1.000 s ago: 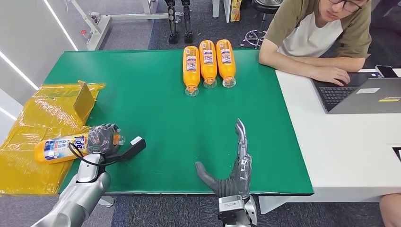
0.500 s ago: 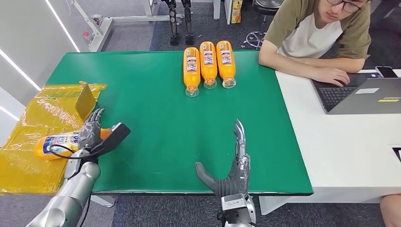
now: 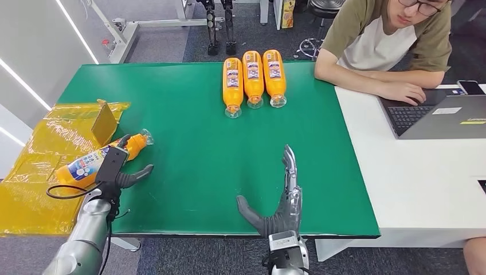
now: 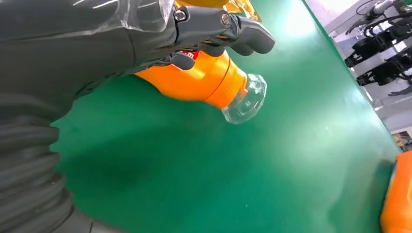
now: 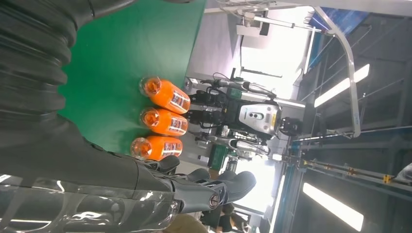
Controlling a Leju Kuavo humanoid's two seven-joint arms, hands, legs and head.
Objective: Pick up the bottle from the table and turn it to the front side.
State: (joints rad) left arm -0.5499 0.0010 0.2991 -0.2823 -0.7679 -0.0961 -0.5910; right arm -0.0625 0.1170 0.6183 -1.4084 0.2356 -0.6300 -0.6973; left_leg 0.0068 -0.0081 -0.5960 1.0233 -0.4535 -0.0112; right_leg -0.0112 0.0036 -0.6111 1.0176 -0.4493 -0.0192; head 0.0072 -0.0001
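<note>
Our left hand is open at the glossy orange bottle (image 3: pixel 102 158), clear cap (image 4: pixel 244 99) over the green desk (image 3: pixel 189 137). Our right hand (image 3: pixel 281 203) rests empty, fingers spread wide.

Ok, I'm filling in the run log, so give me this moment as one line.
left hand: open at bottle, clear cap toward mat centre | right hand: open, over green mat | three bottles: lying at far edge

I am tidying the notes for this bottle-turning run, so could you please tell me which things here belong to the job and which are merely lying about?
Belonging to the job:
- orange bottle, by the left robot hand near the table's left edge
- green table

Lying about:
- three orange bottles in a row at the far side
- yellow plastic sheet
- laptop and phone by the person
- right robot hand, open and idle
</note>
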